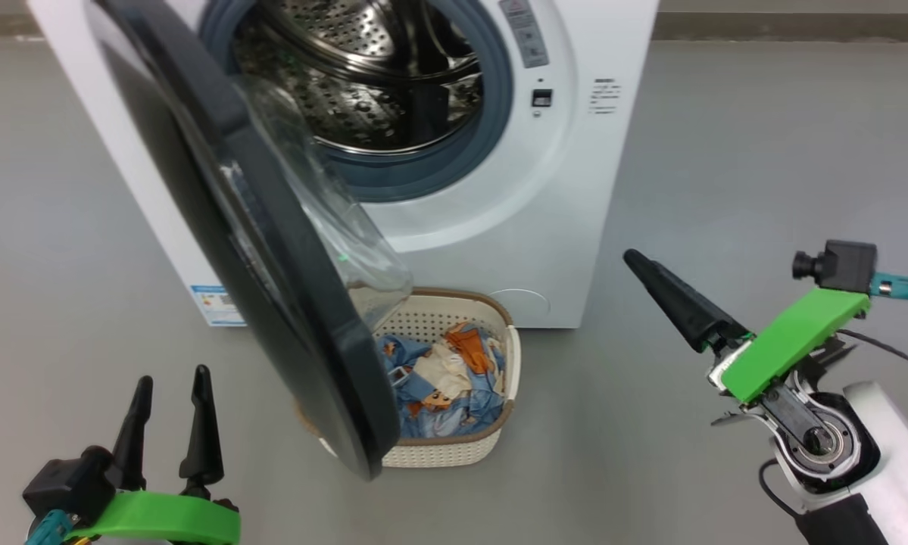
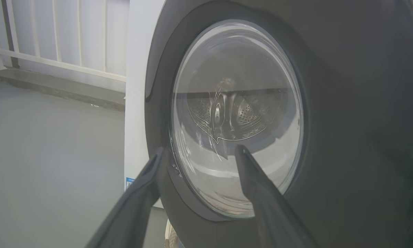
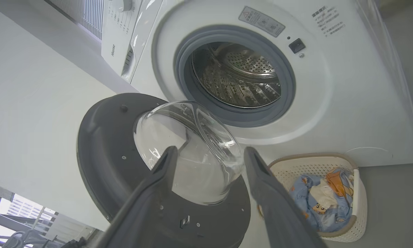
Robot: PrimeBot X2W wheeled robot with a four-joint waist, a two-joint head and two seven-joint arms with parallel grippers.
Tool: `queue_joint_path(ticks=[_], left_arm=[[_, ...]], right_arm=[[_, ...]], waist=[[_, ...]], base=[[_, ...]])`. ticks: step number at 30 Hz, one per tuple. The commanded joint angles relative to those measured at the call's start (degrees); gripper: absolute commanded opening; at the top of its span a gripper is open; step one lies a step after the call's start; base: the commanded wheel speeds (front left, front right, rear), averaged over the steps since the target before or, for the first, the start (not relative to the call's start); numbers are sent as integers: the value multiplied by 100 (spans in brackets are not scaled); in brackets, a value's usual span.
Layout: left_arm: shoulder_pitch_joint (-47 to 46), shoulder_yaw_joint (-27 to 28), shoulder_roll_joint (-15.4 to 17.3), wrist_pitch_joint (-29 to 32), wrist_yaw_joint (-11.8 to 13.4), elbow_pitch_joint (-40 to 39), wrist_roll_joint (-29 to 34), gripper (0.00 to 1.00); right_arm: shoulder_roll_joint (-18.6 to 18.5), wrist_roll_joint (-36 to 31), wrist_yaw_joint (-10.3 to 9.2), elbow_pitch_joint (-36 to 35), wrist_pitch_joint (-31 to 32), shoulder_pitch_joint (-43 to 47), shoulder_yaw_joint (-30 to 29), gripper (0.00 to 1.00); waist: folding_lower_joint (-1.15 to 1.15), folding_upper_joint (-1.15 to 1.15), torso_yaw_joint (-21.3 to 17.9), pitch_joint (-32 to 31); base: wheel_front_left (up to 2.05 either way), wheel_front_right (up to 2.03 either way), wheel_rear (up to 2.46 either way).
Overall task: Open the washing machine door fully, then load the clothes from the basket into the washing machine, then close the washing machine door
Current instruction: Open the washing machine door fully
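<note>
Our left gripper (image 1: 172, 375) and right gripper (image 1: 639, 261) stood spread, empty. The door (image 1: 272, 250) hung only part-open at ten o'clock over the basket (image 1: 454, 454); reaching for clothes (image 1: 438, 393), we could knock it.

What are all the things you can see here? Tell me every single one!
washing machine: one, white, standing on the floor
washing machine door: one, black rim with clear glass bowl, swung open at the machine's left
drum: one, shiny steel with holes, inside the machine
gasket: one, grey-blue, ringing the drum's mouth
label sticker: one, blue, low on the machine's left corner
basket: one, cream with brown rim, on the floor before the machine
clothes: one pile, light blue with orange and cream, in the basket
floor: grey, all around
left gripper: one, dark fingers, open, lower left, holding nothing
right gripper: one, dark fingers, open, at the right, holding nothing
</note>
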Motion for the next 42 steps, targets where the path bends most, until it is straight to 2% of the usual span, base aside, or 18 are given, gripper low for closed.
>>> queue_joint_path(ticks=[1, 14, 20, 31, 42], left_arm=[[-63, 211, 88, -37, -20, -182, 93, 100], [26, 278, 69, -37, -20, -264, 136, 100], [80, 309, 59, -37, -20, -273, 147, 100], [164, 304, 2, -37, -20, -298, 156, 100], [169, 274, -7, -37, -20, -288, 171, 100]], right_arm=[[-89, -140, 33, -187, -108, -3, 87, 100], [-632, -1525, 33, -101, -1908, 479, 358, 100], [-840, -2159, 33, 196, -2597, 688, 422, 100], [-619, -3226, 33, 1096, -3025, 812, 112, 100], [-440, -3682, 33, 1212, -3095, 848, -198, 100]], waist=[[0, 0, -118, -10], [0, 0, -368, 17], [0, 0, -444, -29], [0, 0, -527, -111], [0, 0, -546, -121]], base=[[0, 0, 0], [0, 0, 0], [0, 0, 0], [0, 0, 0], [0, 0, 0]])
